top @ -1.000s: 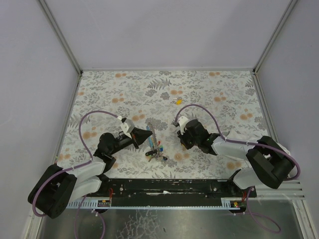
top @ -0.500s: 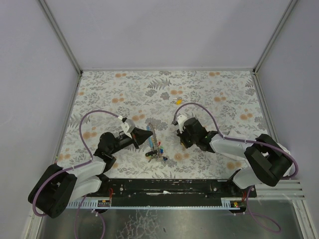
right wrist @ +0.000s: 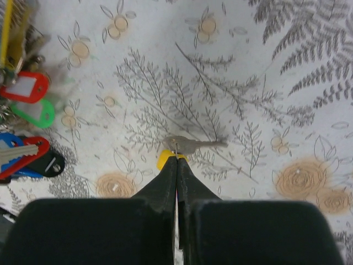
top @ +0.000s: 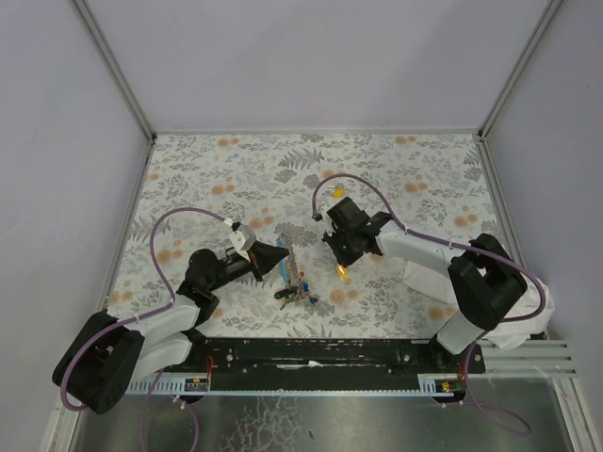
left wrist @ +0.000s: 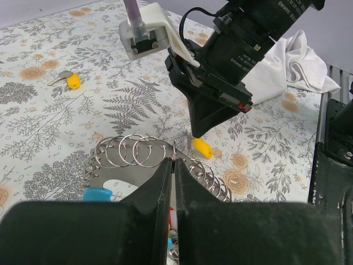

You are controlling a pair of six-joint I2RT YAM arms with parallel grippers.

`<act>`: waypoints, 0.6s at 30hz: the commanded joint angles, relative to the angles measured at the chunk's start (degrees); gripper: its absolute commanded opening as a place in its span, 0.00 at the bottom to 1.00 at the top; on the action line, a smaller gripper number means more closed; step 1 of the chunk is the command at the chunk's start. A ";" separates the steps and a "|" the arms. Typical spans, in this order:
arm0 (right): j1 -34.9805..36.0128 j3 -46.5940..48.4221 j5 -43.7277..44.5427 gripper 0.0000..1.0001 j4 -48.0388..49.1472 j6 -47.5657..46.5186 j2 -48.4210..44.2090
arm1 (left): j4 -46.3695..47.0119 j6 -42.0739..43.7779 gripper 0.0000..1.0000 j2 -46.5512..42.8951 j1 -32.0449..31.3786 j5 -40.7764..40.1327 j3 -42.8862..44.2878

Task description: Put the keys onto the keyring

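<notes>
A yellow-capped key (right wrist: 193, 144) lies on the cloth below my right gripper (right wrist: 176, 157), which is shut just above the table. In the top view that key (top: 341, 273) lies to the right of the cluster of red, green, blue and black keys (top: 300, 285). My left gripper (left wrist: 174, 163) is shut on the thin keyring (left wrist: 174, 150), held edge-on, with the cluster hanging below its fingers. The right gripper (left wrist: 194, 131) and the yellow key (left wrist: 202, 148) show just beyond the keyring. Another yellow key (top: 336, 192) lies on the floral cloth farther back.
A grey plate carrying several spare silver rings (left wrist: 128, 152) sits at my left fingertips, with a light-blue piece (left wrist: 96, 194) on it. A crumpled white cloth (left wrist: 295, 61) lies by the right arm's base. Metal frame posts and grey walls border the floral table cover (top: 424, 179).
My right gripper has closed and risen a little above a yellow key. The left gripper has stayed put, shut on the keyring.
</notes>
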 commanded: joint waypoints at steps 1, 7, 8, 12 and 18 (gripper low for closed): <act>-0.19 5.90 0.48 0.00 -12.60 -0.29 1.90 | -2.17 1.59 0.00 -0.59 0.28 1.26 1.30; -0.19 11.60 0.42 0.00 -17.94 -3.11 8.45 | -2.75 1.68 0.00 -0.84 0.30 1.73 1.48; -0.18 12.33 0.31 0.00 -18.34 -3.51 9.20 | -2.75 1.68 0.00 -0.82 0.30 1.70 1.48; -0.18 16.64 0.76 0.00 -21.43 -4.93 13.55 | -2.79 1.67 0.00 -0.65 0.26 2.25 1.72; -0.18 20.00 0.36 0.03 -22.14 -5.42 16.43 | -3.31 1.77 0.00 -0.51 0.33 2.40 1.92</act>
